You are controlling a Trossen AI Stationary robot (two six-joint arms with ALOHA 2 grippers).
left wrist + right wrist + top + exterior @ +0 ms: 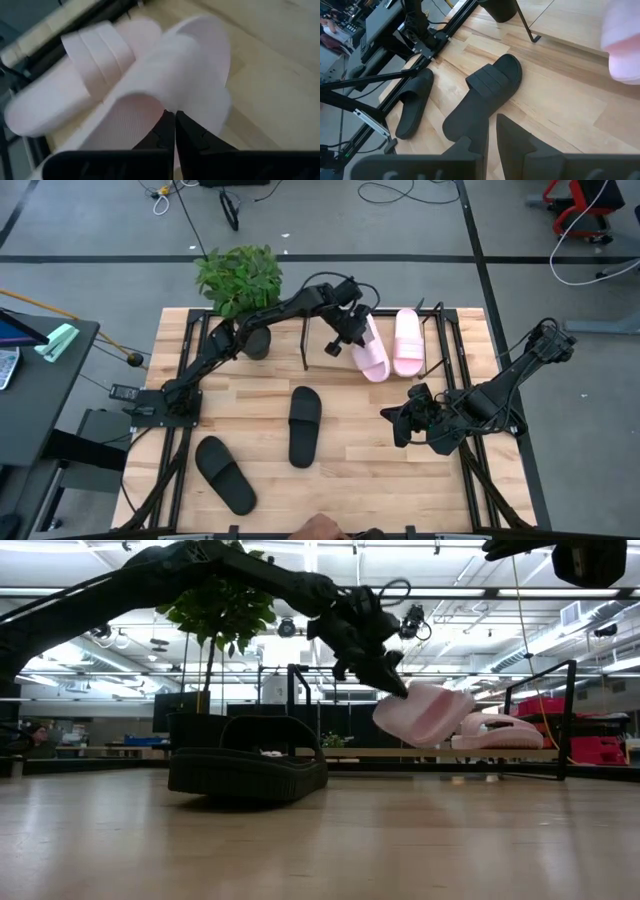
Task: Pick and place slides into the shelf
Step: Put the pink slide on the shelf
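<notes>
My left gripper (352,335) is shut on a light pink slide (372,358), held in the air over the shelf (437,330) at the table's far side. In the low view the slide (425,712) hangs tilted from the gripper (395,685). A second pink slide (407,342) lies sole down on the shelf's wooden base (400,753). Two black slides (305,425) (225,473) lie flat on the table nearer the front. My right gripper (392,420) hovers at the right, slightly open, with nothing between its fingers (520,140). My left gripper pinches the pink slide's wide strap (172,100) at its edge between its two shut fingers (192,135). The fingers come slanting down from the table's left. The slide hangs tilted below them, lifted off the table, right beside the other pink slide (75,85).
A potted plant (240,280) stands at the far left corner next to the shelf's left end frame (305,345). Black mounting rails (395,75) run along the table's sides. Bare wood lies between the black slides and the shelf.
</notes>
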